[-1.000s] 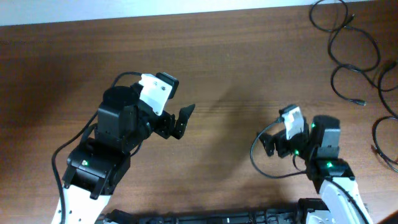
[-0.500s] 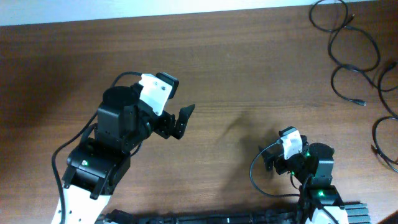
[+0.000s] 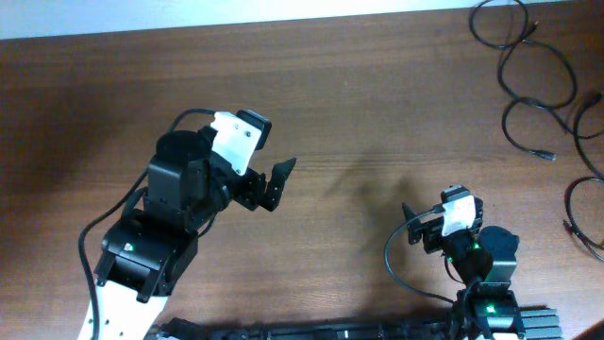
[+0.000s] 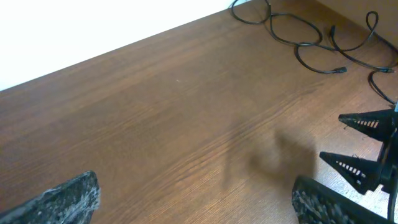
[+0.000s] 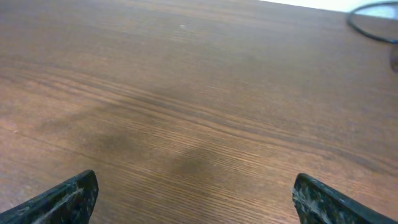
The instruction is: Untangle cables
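The cables (image 3: 514,45) are thin black cords lying in loose loops at the table's far right corner, with another loop (image 3: 569,203) at the right edge. They also show at the top right of the left wrist view (image 4: 298,45), and one arc shows in the right wrist view (image 5: 362,28). My left gripper (image 3: 274,184) is open and empty over bare wood left of centre (image 4: 199,205). My right gripper (image 3: 411,225) is open and empty near the front edge (image 5: 199,202). Both are far from the cables.
The brown wooden table (image 3: 377,113) has a pale wall or edge along its far side. The right gripper's fingers (image 4: 360,146) show at the right of the left wrist view. Each arm's own thick black cable hangs beside it.
My right arm has drawn back toward the front edge and turned a little to the right. The left arm and the cables have not moved.
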You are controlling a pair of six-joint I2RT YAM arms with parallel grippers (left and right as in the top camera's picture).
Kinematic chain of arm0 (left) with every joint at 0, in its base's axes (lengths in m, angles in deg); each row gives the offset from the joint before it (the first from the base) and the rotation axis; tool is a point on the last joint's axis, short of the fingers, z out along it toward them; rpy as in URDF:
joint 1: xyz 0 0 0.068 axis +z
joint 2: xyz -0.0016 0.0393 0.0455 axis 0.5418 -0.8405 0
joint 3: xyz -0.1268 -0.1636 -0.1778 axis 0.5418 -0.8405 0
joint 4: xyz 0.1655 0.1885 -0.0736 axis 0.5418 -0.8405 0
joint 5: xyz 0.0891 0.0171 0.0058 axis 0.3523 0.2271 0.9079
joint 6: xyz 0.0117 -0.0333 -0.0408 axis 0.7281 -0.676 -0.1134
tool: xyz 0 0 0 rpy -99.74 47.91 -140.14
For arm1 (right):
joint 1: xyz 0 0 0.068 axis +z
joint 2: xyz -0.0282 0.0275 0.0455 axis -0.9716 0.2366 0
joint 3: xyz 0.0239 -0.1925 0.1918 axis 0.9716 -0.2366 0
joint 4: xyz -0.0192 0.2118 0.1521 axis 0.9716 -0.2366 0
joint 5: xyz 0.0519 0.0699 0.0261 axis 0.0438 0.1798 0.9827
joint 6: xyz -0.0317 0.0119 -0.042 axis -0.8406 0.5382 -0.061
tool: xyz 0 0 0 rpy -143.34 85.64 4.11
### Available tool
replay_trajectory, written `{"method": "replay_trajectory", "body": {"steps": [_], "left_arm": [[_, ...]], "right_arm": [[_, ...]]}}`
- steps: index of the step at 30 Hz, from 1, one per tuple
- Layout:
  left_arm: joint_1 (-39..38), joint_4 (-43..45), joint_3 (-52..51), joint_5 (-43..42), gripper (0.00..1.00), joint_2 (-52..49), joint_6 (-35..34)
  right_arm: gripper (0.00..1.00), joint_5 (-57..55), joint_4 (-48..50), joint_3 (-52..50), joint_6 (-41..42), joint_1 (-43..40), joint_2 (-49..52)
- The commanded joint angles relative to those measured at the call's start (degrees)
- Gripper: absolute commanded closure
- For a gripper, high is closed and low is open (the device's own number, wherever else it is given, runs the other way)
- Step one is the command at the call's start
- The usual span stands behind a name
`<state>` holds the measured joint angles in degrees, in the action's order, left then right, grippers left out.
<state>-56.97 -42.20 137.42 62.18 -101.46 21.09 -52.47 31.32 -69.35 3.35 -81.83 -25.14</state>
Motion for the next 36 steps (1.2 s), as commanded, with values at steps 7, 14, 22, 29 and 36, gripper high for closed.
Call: {"method": "replay_trajectory", "body": {"steps": [7,14,22,29,36], "left_arm": [[-0.2,0.1,0.3,0.2,0.01,0.2,-0.1],[-0.2,0.1,0.3,0.2,0.01,0.0,-0.1],[-0.2,0.1,0.3,0.2,0.01,-0.5,-0.1],[-0.2,0.1,0.3,0.2,0.01,-0.5,-0.1],[-0.2,0.1,0.3,0.2,0.01,-0.5,-0.1]], "right_arm": [[0.01,-9.2,-1.2,-0.3,6.9,0.4,-14.2],[0.01,-12.2,-1.5,-0.3,8.4,0.4,-21.3],[0.01,-19.2,-2.1,-0.3,12.8,4.1,-21.3],[0.01,-19.0,-2.0,-0.3,12.8,4.2,-21.3],[0.01,-19.0,-2.0,-0.3,12.8,4.2,-21.3]]}}
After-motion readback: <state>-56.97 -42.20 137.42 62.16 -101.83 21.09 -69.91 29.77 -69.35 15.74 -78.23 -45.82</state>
